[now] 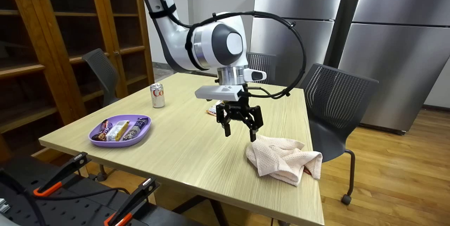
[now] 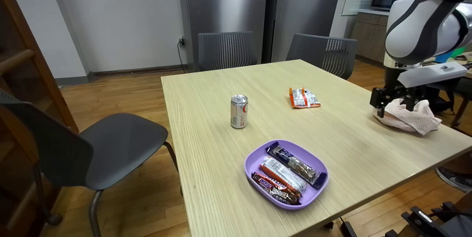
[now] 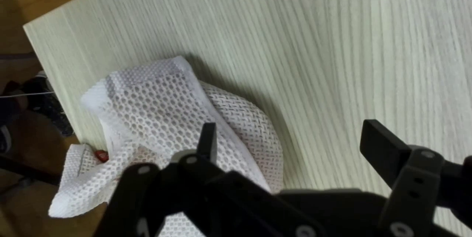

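The present step looks like lining up: the hand hovers above the bench, fingers spread wide apart, holding nothing. The pale cloth lies crumpled near a bench corner, one flap reaching past the edge. In the wrist view, one finger overlaps it, contact unclear, the other beside it; gripping it would call for centring, then lowering.
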Controlling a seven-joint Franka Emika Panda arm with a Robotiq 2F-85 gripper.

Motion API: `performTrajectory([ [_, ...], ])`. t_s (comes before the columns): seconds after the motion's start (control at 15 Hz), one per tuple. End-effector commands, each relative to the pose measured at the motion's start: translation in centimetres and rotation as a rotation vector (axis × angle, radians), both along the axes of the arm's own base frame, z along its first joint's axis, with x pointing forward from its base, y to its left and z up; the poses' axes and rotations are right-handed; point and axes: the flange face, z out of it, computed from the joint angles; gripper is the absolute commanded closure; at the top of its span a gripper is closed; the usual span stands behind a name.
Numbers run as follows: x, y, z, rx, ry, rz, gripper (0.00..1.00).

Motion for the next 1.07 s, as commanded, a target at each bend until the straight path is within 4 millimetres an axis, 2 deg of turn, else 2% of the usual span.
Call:
performTrajectory([
  [0.0,1.1,-1.7,-0.7,-0.034,0.010,-0.006,0.00],
  [0.6,2.3,-4.2,-1.9,-0.084,0.024,-0.022,0.00],
  [1.0,2.4,-5.4,-2.3,-0.111,0.032,-0.033,0.00],
])
